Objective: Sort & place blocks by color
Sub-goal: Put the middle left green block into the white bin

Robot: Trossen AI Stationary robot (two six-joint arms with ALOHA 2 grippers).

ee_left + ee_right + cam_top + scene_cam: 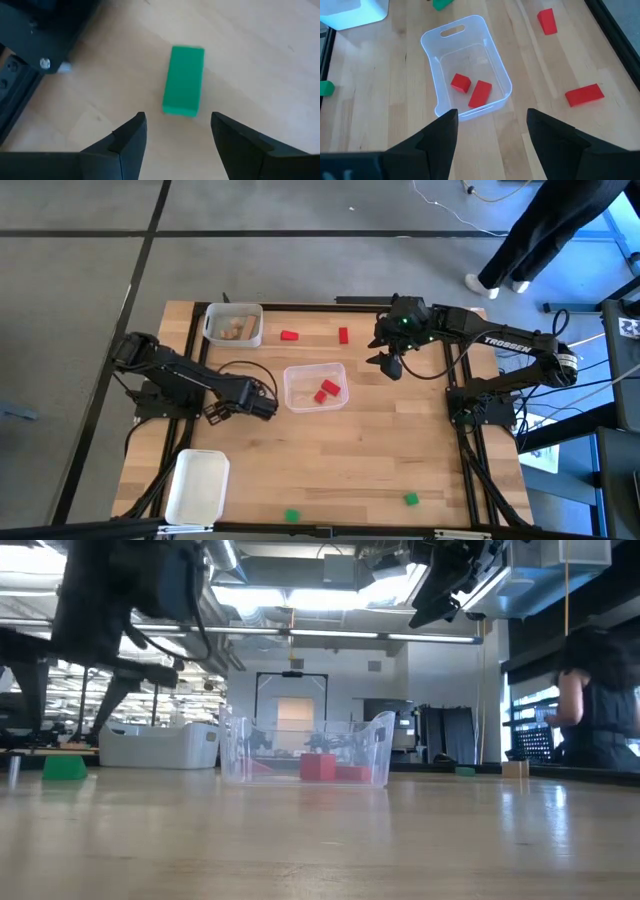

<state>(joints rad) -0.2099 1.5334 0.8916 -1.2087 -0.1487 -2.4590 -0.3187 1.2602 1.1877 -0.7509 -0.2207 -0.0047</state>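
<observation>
green block [183, 80] before left wrist

Pale wooden table [380, 460], matt; clear glossy plastic tray [497, 75]; painted blocks [184, 80].

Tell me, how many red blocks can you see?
4: two red blocks inside the clear tray, two loose on the table beyond it. Others may be hidden.
</observation>
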